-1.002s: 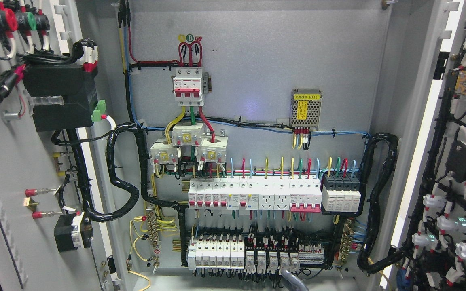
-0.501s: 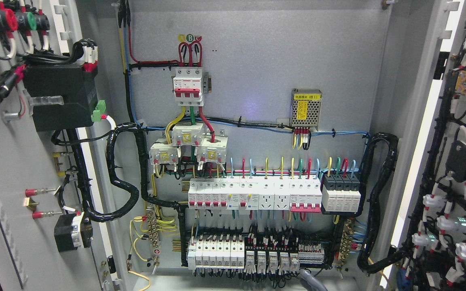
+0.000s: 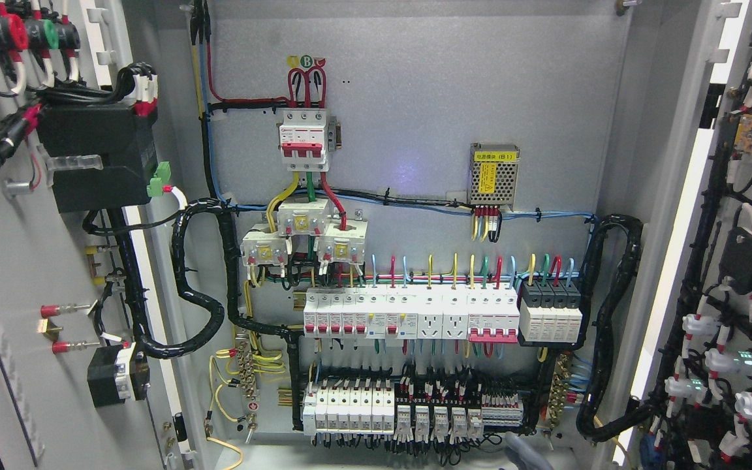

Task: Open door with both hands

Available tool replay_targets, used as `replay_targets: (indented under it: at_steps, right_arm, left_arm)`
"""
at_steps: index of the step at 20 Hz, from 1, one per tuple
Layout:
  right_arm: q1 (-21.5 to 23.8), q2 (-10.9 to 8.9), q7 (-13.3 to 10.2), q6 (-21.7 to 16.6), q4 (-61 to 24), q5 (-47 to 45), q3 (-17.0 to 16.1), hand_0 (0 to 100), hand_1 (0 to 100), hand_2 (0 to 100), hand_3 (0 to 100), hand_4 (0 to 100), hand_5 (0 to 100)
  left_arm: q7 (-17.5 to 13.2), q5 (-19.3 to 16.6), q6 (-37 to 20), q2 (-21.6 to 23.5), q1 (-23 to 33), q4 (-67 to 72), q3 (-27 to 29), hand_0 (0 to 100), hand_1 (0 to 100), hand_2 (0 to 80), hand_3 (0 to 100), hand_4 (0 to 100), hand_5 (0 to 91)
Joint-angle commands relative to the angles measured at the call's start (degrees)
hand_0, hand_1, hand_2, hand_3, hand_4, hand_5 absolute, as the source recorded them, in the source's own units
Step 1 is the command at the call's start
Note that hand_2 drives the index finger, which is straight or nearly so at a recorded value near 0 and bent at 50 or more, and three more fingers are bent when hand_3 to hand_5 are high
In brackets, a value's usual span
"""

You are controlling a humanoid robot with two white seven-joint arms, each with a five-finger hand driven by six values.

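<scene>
The cabinet's two doors stand swung wide. The left door (image 3: 36,391) fills the left edge, its inner face carrying a black box and wiring. The right door (image 3: 709,215) fills the right edge, with black cable bundles on its inner face. Between them the cabinet's back panel (image 3: 415,98) is exposed, with rows of breakers (image 3: 408,314). A small grey rounded tip (image 3: 521,446) shows dimly at the bottom edge, right of the middle. It seems to be part of a hand, too little to tell more. No hand touches either door.
A red-handled main breaker (image 3: 303,140) sits high on the panel, with a small metal power supply (image 3: 494,173) to its right. Thick black cable looms (image 3: 200,274) hang from both doors into the cabinet. Terminal rows (image 3: 408,411) line the bottom.
The grey rounded part at the bottom edge has slid right and down, from below the terminal rows until it is almost out of view. The doors have not moved.
</scene>
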Motion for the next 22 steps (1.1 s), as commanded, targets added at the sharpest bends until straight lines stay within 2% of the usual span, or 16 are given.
replay_targets:
  at_steps: [1, 6, 11, 16, 22]
  right_arm:
    - [0.7, -2.64, 0.0, -0.9, -2.7, 0.0, -0.5, 5, 0, 0, 0, 0, 0]
    - [2.0, -5.62, 0.1, -0.8, -2.7, 0.0, -0.6, 5, 0, 0, 0, 0, 0]
    - [2.0, -7.03, 0.1, -0.9, -2.7, 0.0, -0.7, 5, 0, 0, 0, 0, 0]
    - [2.0, -6.59, -0.1, -3.4, -2.7, -0.1, -1.9, 5, 0, 0, 0, 0, 0]
    - [2.0, -6.16, -0.5, -4.6, -2.7, -0.7, -3.7, 5, 0, 0, 0, 0, 0]
  left_arm:
    - [0.0, 0.7, -0.8, 0.8, -1.7, -6.3, 0.7, 12, 39, 0.0, 0, 0, 0.0]
    - [0.0, 2.6, -3.3, 2.5, -4.0, -6.8, 0.5, 12, 39, 0.0, 0, 0, 0.0]
    - [0.0, 2.6, -7.0, 2.6, -4.6, -6.9, 0.4, 12, 39, 0.0, 0, 0, 0.0]
    - [0.5, 2.5, -13.7, 4.3, -4.3, -6.9, 0.4, 12, 39, 0.0, 0, 0, 0.0]
    - [1.3, 2.4, -14.4, 5.3, -4.6, -7.0, 0.8, 12, 39, 0.0, 0, 0, 0.0]
